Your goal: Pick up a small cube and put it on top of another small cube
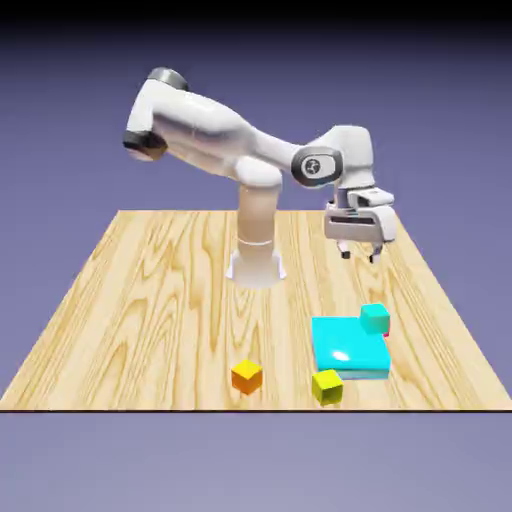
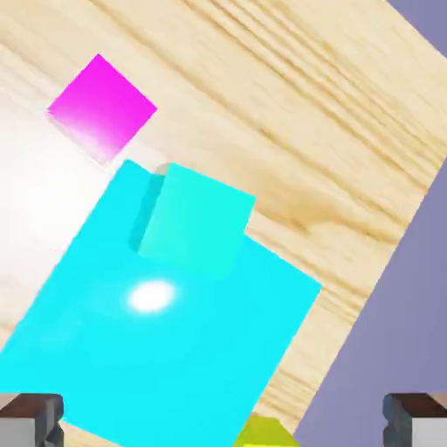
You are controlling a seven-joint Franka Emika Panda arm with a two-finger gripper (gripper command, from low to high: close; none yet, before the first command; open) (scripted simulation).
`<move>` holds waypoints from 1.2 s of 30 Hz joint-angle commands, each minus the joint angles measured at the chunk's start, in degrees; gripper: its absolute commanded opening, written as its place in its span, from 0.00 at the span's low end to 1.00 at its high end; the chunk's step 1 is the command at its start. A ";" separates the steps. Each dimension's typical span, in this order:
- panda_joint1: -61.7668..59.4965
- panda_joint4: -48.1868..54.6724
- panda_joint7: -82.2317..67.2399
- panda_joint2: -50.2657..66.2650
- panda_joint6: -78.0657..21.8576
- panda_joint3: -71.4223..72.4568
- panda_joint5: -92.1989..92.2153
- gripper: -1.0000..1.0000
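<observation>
Gripper [image 1: 360, 256] released, holding nothing, above table [image 1: 160, 330]. Magenta cube [image 2: 103, 107] on tabletop, just off a corner of flat cyan block [image 2: 166, 349]. Orange cube [image 1: 247, 377] near table's front edge.

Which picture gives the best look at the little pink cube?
The hand view: the magenta cube lies there in plain sight on the wood. The exterior view shows only a pinkish-red sliver beside the teal cube.
</observation>
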 commanded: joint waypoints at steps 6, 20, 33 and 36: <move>12.46 0.64 -4.07 -3.37 -6.95 -8.28 -9.27 0.50; 37.38 2.67 -11.88 -10.25 -19.77 -26.53 -29.17 0.50; 36.77 2.10 -12.43 -9.96 -20.23 -23.76 -26.85 0.00; 33.09 4.15 -13.29 -7.93 -17.84 -17.53 -20.80 0.00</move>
